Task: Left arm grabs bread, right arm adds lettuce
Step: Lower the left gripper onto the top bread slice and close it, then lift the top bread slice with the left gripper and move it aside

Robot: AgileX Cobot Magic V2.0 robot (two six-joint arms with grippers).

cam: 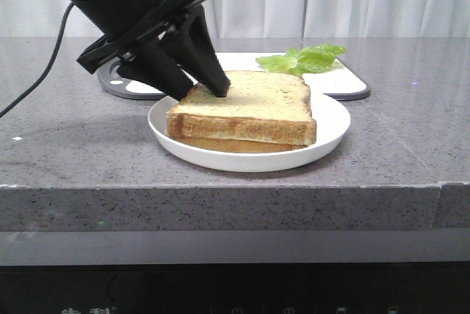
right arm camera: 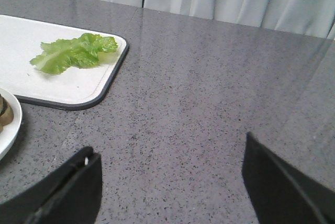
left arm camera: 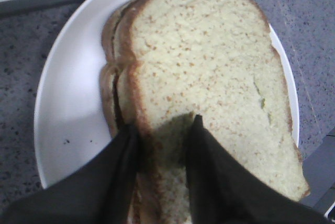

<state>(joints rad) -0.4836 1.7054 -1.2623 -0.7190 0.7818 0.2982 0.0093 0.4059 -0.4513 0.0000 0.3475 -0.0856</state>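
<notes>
The bread (cam: 257, 97), a thick square slice with a brown crust, lies on top of a thinner slice (cam: 220, 144) on a white plate (cam: 330, 119). My left gripper (cam: 200, 92) is at the bread's left edge. In the left wrist view the gripper (left arm camera: 163, 124) has its jaws closing over the crust edge of the bread (left arm camera: 209, 67), one jaw on the top face and one at the side. The lettuce (cam: 305, 59) lies on a white board behind the plate and also shows in the right wrist view (right arm camera: 73, 51). My right gripper (right arm camera: 168, 148) is open and empty above bare counter, out of the front view.
The white grey-rimmed board (cam: 345, 83) lies behind the plate, its corner near the plate rim (right arm camera: 8, 124) in the right wrist view. A black cable (cam: 44, 72) hangs at the far left. The grey stone counter's front edge (cam: 235, 189) is just in front of the plate.
</notes>
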